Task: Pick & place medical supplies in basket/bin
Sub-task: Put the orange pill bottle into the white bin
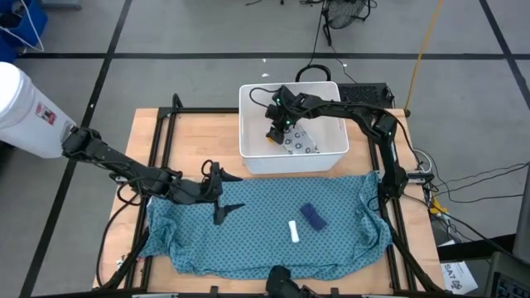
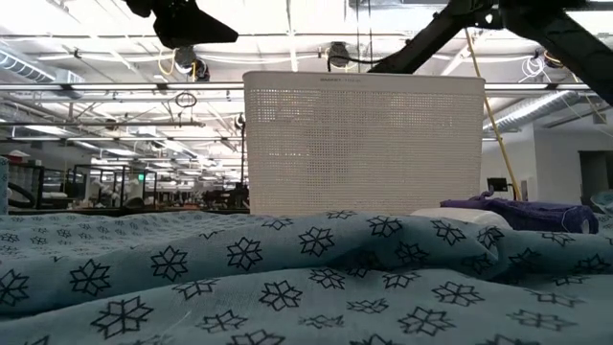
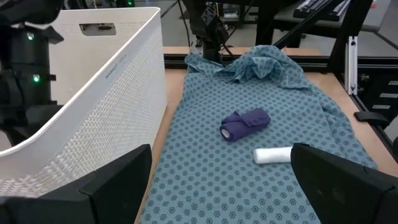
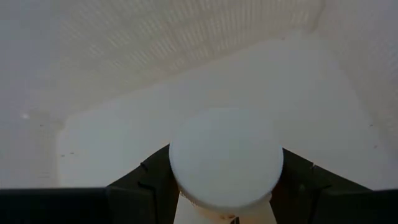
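Observation:
The white tub (image 1: 335,149) stands at the table's far middle, and the flat packet with ring prints (image 1: 300,142) lies on its floor. My right gripper (image 1: 278,132) reaches down into the tub, shut on the pill bottle, whose white cap (image 4: 227,155) fills the right wrist view. The dark blue block (image 1: 312,216) and the small white tube (image 1: 294,231) lie on the teal cloth (image 1: 248,240); both also show in the left wrist view, the block (image 3: 245,122) and the tube (image 3: 273,154). My left gripper (image 1: 226,194) is open and empty over the cloth's left part. My right gripper pinches the pill bottle between its two fingers (image 4: 140,177), just under the white cap (image 4: 186,186). The fingers come from above, pointing down into the tub. The cap hides the rest of the bottle, and I cannot tell whether the bottle touches the tub's floor.
The teal cloth covers the table's near half and is bunched at its right end (image 1: 373,199). A white cylindrical container with a red label (image 1: 25,112) is at the far left, off the table. A black frame (image 1: 166,124) rims the table.

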Motion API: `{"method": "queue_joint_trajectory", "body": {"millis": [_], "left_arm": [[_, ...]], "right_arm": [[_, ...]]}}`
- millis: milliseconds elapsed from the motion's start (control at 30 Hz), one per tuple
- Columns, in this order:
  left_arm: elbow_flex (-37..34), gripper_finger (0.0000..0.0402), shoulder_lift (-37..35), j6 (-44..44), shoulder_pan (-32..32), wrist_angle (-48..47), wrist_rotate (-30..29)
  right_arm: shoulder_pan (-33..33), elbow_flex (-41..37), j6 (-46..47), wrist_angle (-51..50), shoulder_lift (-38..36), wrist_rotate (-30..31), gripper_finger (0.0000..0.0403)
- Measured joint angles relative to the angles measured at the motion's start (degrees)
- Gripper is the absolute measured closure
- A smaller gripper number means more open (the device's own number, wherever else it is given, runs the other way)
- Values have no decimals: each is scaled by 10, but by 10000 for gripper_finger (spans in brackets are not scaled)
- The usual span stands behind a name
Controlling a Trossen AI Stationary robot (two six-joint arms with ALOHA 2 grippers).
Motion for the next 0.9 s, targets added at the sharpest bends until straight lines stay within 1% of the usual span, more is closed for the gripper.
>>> {"method": "queue_joint_trajectory", "body": {"millis": [267,533,900], "left_arm": [[0,16,0,0,0,-5,0],[0,16,0,-5,-1,-12,0],[0,16,0,-13,0,-22,0]], "right_arm": [[2,0,0,14,22,-5,220],[12,0,5,77,28,2,216],[12,-8,13,81,29,0,213]]}}
